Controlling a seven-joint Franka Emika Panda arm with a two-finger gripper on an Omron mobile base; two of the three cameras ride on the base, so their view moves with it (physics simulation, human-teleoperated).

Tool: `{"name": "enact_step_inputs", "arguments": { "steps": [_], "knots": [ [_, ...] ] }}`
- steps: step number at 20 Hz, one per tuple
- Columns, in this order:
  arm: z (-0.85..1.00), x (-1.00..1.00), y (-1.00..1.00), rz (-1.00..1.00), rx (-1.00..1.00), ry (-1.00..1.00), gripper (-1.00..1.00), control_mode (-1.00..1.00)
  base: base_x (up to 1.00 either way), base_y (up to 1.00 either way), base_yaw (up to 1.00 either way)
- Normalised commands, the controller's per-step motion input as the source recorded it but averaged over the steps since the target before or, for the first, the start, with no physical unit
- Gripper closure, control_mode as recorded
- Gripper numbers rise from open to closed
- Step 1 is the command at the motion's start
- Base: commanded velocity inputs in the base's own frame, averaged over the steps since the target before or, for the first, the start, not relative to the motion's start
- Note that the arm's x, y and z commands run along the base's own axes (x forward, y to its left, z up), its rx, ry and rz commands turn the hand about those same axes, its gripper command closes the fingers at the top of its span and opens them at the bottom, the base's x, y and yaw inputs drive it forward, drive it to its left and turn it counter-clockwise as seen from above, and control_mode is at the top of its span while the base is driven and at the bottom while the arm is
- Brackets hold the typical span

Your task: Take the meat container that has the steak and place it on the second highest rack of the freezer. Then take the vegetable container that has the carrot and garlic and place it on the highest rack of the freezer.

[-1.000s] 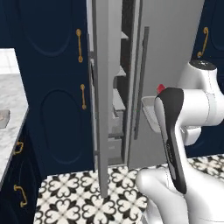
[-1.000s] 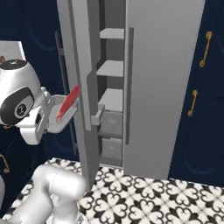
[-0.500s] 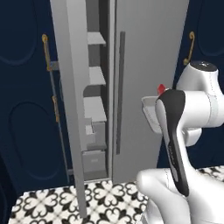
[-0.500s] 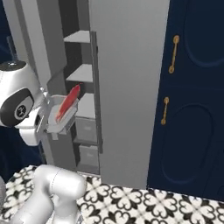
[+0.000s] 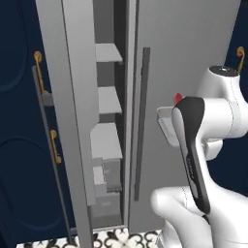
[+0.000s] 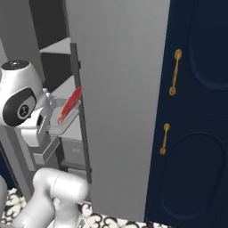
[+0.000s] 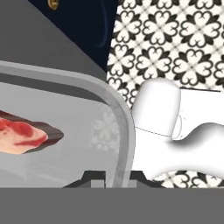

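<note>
The meat container [image 7: 65,113], a light-grey tray, fills the left of the hand view with the dark-red steak [image 7: 24,135] lying in it. My gripper [image 7: 114,177] is shut on the tray's rim. From the base, the tray [image 6: 61,124] hangs tilted beside my arm, just in front of the freezer [image 6: 120,89], and the steak [image 6: 70,104] leans on edge. The tray [image 5: 166,123] also appears with the steak's red tip [image 5: 178,98] above it. The freezer's left door [image 5: 77,121] stands open, with pale shelves [image 5: 109,99] inside.
Dark navy cabinets [image 6: 196,133] with gold handles [image 6: 174,73] flank the freezer on the right, and more navy cabinets [image 5: 14,145] on the left. Grey drawers [image 5: 109,177] fill the freezer's lower part. Patterned tile floor [image 7: 175,43] lies below.
Both base views have shifted as the base drove; the freezer now looks larger and closer. The tray with the steak stays in my grip, at the same place beside the arm.
</note>
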Motion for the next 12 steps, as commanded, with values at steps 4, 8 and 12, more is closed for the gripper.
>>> {"name": "enact_step_inputs", "arguments": {
  "steps": [4, 8, 12],
  "knots": [
    [0.0, 0.0, 0.0, 0.0, 0.0, 0.0, 1.0, 1.0, 0.18, 0.27, 0.25],
    [0.0, 0.0, 0.0, 0.0, 0.0, 0.0, 1.0, 1.0, 0.0, 0.27, 0.39],
    [0.0, 0.0, 0.0, 0.0, 0.0, 0.0, 1.0, 1.0, 0.01, 0.2, 0.42]
  ]
}}
